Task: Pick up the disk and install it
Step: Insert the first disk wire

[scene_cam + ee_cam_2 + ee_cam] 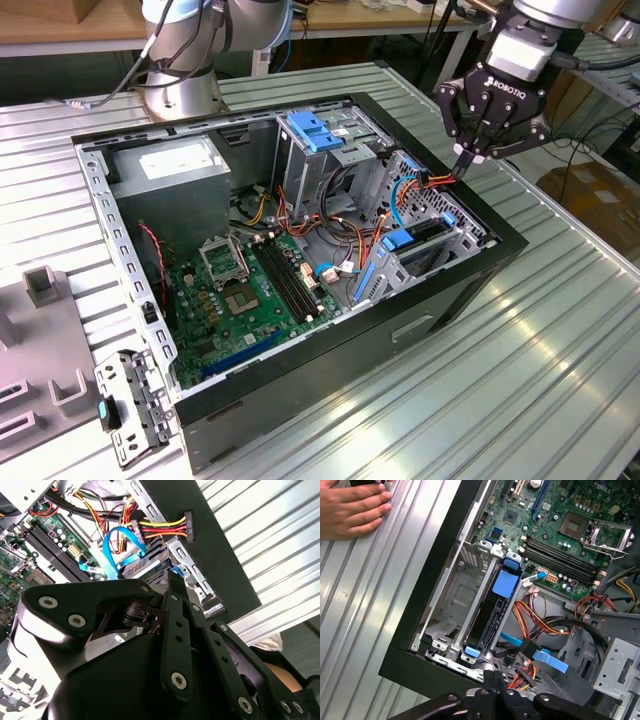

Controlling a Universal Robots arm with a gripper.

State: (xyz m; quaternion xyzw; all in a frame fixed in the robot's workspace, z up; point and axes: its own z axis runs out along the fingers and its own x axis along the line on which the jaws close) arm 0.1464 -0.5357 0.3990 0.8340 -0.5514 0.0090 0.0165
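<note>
1. My gripper (465, 157) hangs just above the case (330, 370) corner at the exterior view's right. Its fingers are closed together and grip nothing.
2. In the first wrist view the disk (492, 610) stands on edge in a slot of the cage (455, 595) at that same corner, with a blue tab on its upper edge.
3. Judgement: the disk is in its bay and the step in hand is seating it. I cannot tell whether it is fully home.
4. To seat it well, I should press with the closed tips on the disk's upper edge near the tab. The push should run straight along the slot, with no tilt, so the rails do not bind.
5. Force should be light and even. If the disk resists, I would check alignment before pushing harder.
6. The orange cables (540, 625) and the blue cable (535, 652) lie just beside the cage. My fingers should stay off them to avoid pulling a plug.
7. A hand (350, 507) rests on the bench (560, 380) beside the case, well apart from the cage. My travel should stay inside the case rim.
</note>
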